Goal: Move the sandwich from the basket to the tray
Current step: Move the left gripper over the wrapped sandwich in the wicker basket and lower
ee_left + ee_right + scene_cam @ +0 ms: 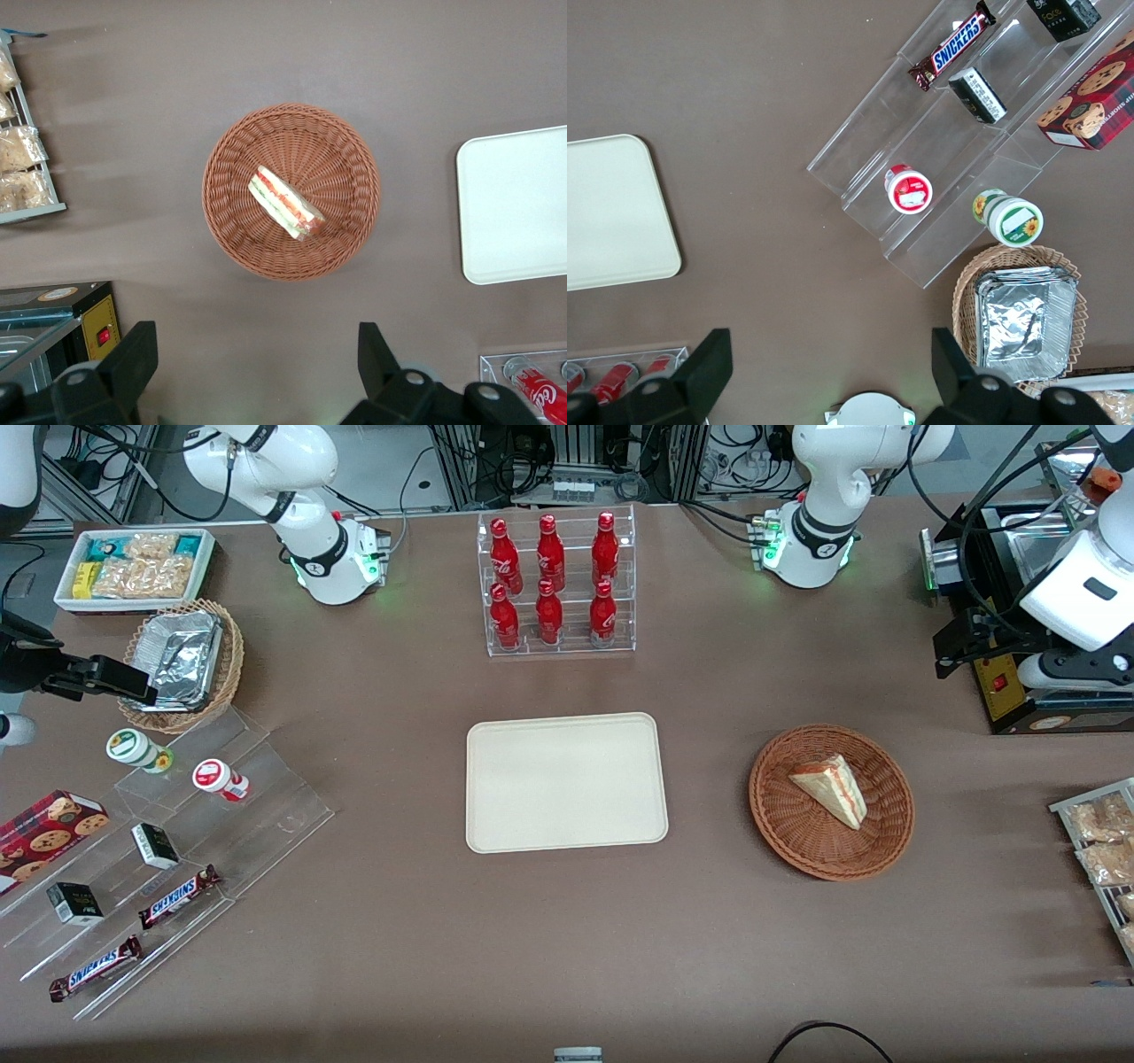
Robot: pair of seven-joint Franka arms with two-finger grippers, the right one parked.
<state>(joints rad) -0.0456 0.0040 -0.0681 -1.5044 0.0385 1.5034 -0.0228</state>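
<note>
Sandwich (830, 787): I am seeing it lying flat near the centre of the basket (780, 819), filling edge exposed, so a top-down pinch should fit.
Tray (496, 824): lying bare at nine o'clock of the basket in the front view, awaiting the wedge.
Gripper (257, 359): I am holding it high, fingers spread wide, empty; in the wrist view the sandwich is sitting at twelve o'clock of it, well apart.

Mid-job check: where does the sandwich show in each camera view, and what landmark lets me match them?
Front view: sandwich lies in the basket, toward the working arm's end of the table from the tray.
Left wrist view: sandwich in the basket, above the open end effector.
Right wrist view: not in it.
Shared landmark: the tray, in all three views.
</note>
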